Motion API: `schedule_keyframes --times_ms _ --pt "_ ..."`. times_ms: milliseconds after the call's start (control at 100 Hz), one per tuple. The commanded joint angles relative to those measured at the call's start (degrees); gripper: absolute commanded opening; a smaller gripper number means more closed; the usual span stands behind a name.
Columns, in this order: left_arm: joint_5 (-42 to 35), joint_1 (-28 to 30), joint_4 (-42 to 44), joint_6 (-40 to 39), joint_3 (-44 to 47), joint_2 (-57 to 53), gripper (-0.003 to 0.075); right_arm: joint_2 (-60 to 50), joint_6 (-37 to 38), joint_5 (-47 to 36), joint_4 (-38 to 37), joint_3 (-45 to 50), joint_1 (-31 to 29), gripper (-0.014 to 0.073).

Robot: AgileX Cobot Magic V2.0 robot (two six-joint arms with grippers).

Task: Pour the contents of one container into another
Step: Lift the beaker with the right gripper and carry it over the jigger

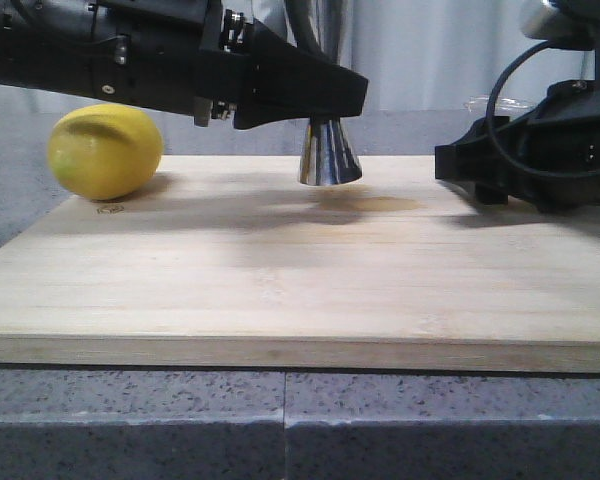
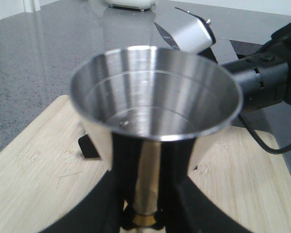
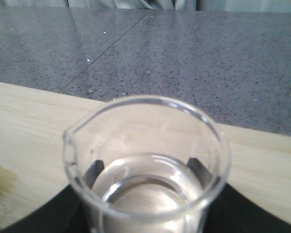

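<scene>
The clear glass beaker (image 3: 145,165) with a pouring lip holds clear liquid. My right gripper (image 3: 146,171) is shut on it, and its dark fingers (image 3: 94,171) show through the glass on both sides. In the front view only the beaker's faint rim (image 1: 492,104) shows above the right gripper (image 1: 455,165), at the board's right side. A shiny steel hourglass cup (image 2: 155,92) is held upright over the back middle of the board, its flared base (image 1: 330,162) clear of the wood. My left gripper (image 2: 148,165) (image 1: 325,105) is shut on its narrow waist.
A yellow lemon (image 1: 105,150) lies at the back left of the bamboo board (image 1: 280,290). A darker wet-looking patch (image 1: 380,203) marks the wood just right of the steel cup. Grey speckled counter (image 1: 280,420) surrounds the board. The right arm (image 2: 262,82) sits to the right of the steel cup.
</scene>
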Motion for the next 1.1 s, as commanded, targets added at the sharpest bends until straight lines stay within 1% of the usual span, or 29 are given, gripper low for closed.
schedule_keyframes --times_ms 0,320,530,820,910,1090 --pt "4.20 -0.56 -4.62 -0.24 -1.79 -2.30 0.0059 -1.99 -0.99 -3.55 -0.58 -1.37 -0.42 0.0310" --pt "4.20 -0.56 -4.62 -0.24 -1.79 -2.30 0.0059 -6.57 -2.92 0.24 -1.37 -1.61 -0.42 0.0310" --pt "4.20 -0.56 -4.62 -0.24 -1.79 -2.30 0.0059 -9.23 -3.72 8.59 -4.00 -5.67 -0.42 0.0310" --pt "4.20 -0.56 -4.62 -0.24 -1.79 -2.30 0.0059 -10.95 -3.72 21.06 -11.20 -14.34 -0.42 0.0310" --pt "4.20 -0.56 -4.62 -0.24 -1.79 -2.30 0.0059 -11.18 -3.72 23.12 -13.29 -16.27 -0.42 0.0310" --pt "4.20 -0.56 -4.62 -0.24 -1.79 -2.30 0.0059 -13.38 -3.72 27.47 -14.34 -19.78 -0.42 0.0310"
